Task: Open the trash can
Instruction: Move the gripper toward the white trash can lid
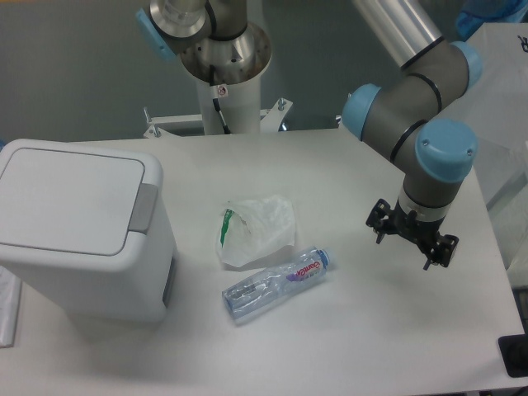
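Far across the tabletop [346, 330] from my pincer [411, 239], which is spread open, sits the trash can [82, 235], lid down.

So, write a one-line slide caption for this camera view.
Gripper hovers right of bottle and bag; bin lid shut.

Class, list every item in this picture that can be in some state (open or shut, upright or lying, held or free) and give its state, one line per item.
trash can: upright, lid shut flat, grey push tab untouched.
water bottle: lying on its side on the table, cap on, not held.
plastic bag: crumpled, lying loose just behind the bottle.
gripper: hanging over the table's right side, holding nothing; its jaws are open.
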